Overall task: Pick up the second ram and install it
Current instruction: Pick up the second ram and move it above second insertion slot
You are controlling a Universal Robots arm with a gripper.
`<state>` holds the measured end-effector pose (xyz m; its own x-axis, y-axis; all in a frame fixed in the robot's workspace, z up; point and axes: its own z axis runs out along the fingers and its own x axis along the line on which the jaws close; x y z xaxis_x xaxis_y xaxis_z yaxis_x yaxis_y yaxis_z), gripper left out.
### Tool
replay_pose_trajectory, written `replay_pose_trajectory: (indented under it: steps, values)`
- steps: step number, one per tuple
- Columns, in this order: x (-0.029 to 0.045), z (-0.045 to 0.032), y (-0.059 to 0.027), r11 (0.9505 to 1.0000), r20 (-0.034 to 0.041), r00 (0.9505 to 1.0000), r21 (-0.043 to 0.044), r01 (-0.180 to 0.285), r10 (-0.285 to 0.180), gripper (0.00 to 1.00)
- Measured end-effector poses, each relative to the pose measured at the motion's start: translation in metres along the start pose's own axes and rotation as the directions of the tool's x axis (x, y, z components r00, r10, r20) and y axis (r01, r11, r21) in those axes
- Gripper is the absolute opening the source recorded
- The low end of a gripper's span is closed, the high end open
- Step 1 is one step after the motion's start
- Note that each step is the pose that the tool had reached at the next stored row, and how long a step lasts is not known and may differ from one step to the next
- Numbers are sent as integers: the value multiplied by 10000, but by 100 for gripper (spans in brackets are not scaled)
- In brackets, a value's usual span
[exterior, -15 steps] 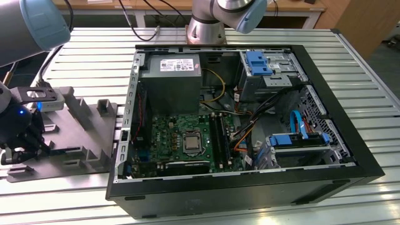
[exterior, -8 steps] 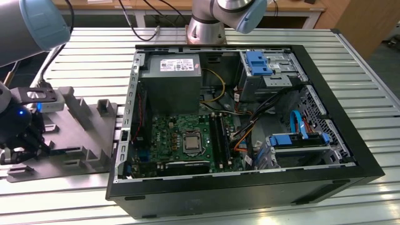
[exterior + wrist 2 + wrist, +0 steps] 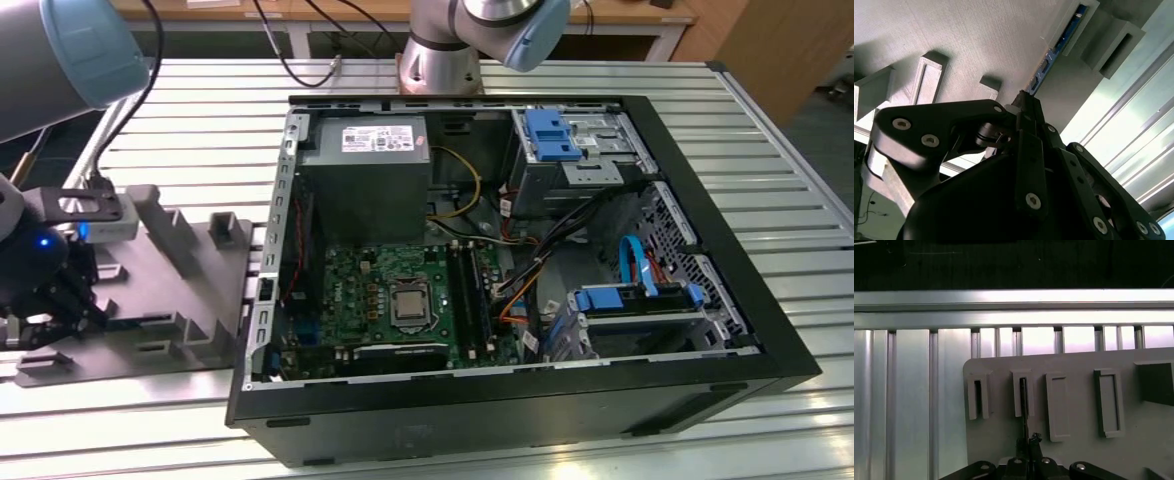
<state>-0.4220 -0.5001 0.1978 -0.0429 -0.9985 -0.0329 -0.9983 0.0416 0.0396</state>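
Standing on edge in a narrow slot of the grey tray (image 3: pixel 1084 450), the ram stick (image 3: pixel 1023 400) (image 3: pixel 1056 47) is thin and dark, with its end between the gripper (image 3: pixel 1029 442) fingertips - jaws pinched close on it. Tray sits on the slatted metal table (image 3: pixel 200 130) at the exterior view's left, just beside the open computer case (image 3: pixel 534 410); gripper (image 3: pixel 54 295) hangs over the tray's near left part - motherboard (image 3: pixel 387 290) well apart, inside the case.

Bright, even light covers the desk (image 3: pixel 200 140) in the exterior view, while the computer case (image 3: pixel 467 425) holds deep shadow. In the first wrist view the slats glare white. In the second wrist view the gripper (image 3: pixel 1024 102) is a dark silhouette.
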Motion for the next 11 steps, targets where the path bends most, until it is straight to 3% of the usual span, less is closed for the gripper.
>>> replay_pose_trajectory:
  steps: [4,11]
  values:
    - [0,-1,1,9997,11,9997,8,-250,250,13]
    - [0,-2,1,9999,6,9999,4,-152,152,13]
